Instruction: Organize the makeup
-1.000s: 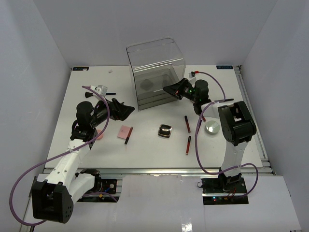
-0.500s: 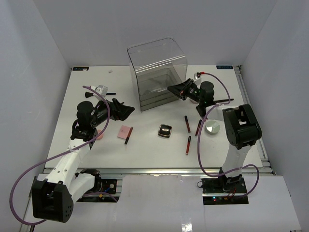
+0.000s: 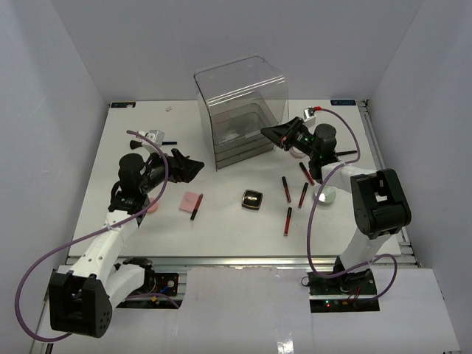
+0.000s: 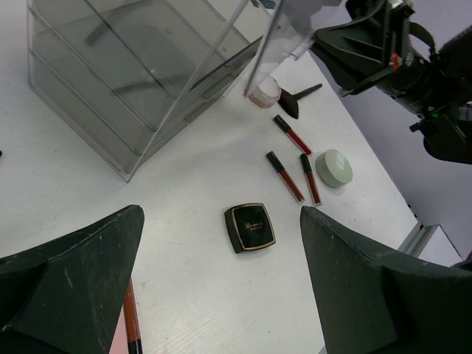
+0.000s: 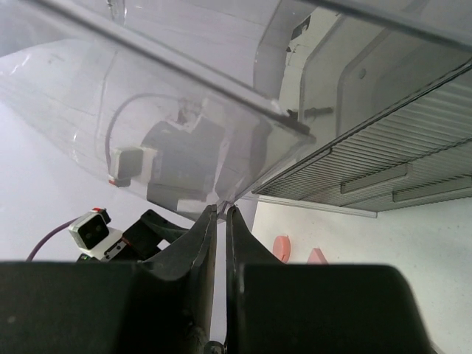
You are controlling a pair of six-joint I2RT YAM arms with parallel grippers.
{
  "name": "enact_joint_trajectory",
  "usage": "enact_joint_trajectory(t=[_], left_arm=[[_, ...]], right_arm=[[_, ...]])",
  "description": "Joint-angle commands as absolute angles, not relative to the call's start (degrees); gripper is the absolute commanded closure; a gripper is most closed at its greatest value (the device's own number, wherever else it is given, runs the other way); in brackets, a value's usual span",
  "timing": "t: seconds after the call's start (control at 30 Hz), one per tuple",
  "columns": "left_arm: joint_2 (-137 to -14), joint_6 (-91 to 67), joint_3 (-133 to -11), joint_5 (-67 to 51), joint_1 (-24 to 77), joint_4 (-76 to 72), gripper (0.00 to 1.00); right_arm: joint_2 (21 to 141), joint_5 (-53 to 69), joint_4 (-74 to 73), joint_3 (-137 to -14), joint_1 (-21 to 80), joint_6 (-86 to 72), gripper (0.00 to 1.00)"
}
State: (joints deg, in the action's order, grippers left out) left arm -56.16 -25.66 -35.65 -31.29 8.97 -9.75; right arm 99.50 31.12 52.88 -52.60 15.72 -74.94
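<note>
Round silver tin (image 3: 325, 195): partly hidden behind right arm (image 3: 376, 203).
Slim red-and-black tube (image 4: 130, 322): cut off, 7 o'clock edge.

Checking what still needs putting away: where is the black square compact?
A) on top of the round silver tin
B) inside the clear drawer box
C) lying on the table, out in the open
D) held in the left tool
C: the black square compact lies on the bare table in front of the clear drawer box, apart from the open left tool.
</note>
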Motion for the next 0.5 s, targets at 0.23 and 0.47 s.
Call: enact_joint_trajectory(t=[0.23, 0.47], left_arm=[[-65.33, -18.22, -43.55, -8.17, 9.05, 2.97, 0.06], [-72.79, -10.67, -47.91, -3.61, 9.05, 5.81, 0.18]], right_arm=[[92.77, 31.20, 54.47, -58.48, 15.38, -72.32, 0.92], [92.20, 31.38, 51.15, -61.53, 15.38, -70.59, 0.92]])
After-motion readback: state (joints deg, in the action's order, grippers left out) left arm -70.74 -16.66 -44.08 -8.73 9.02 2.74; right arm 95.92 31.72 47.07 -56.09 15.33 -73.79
